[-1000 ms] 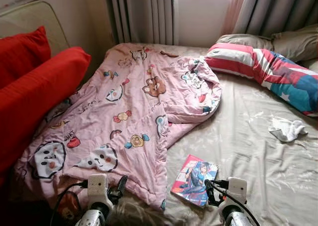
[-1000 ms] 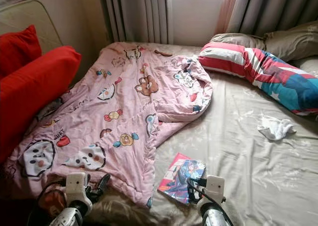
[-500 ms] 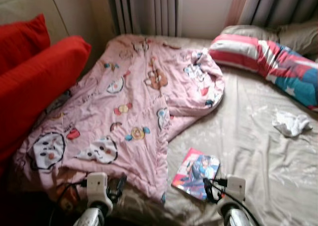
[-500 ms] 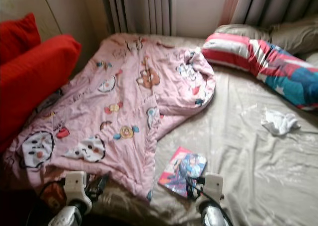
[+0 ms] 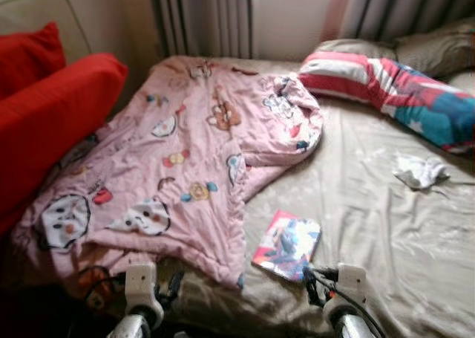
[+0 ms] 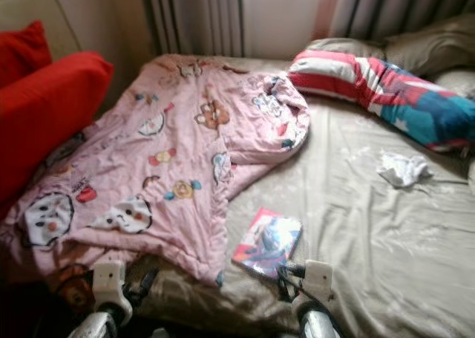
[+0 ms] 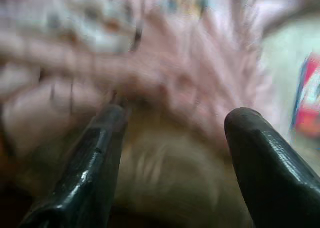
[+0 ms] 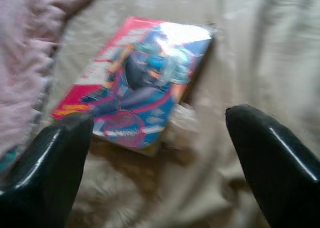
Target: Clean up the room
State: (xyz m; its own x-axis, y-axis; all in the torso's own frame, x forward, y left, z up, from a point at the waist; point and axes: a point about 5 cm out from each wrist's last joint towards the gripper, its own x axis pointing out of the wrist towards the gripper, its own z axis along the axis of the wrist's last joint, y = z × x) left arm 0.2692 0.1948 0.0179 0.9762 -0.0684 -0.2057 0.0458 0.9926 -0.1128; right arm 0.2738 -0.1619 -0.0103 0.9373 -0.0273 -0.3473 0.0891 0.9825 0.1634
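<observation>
While the right gripper hovers wide open and empty just before the book on the bed, the left gripper gapes empty near the pink blanket.

Blurry and cut-off bits

The pink cartoon blanket is a smear; beside it, the red cushion is cut off.

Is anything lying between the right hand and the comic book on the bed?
Nothing visible. The right hand, fingers open, hovers just short of the book, with bare beige sheet between them. The pink blanket lies beside the book on the robot's left, its edge close but not covering it.
</observation>
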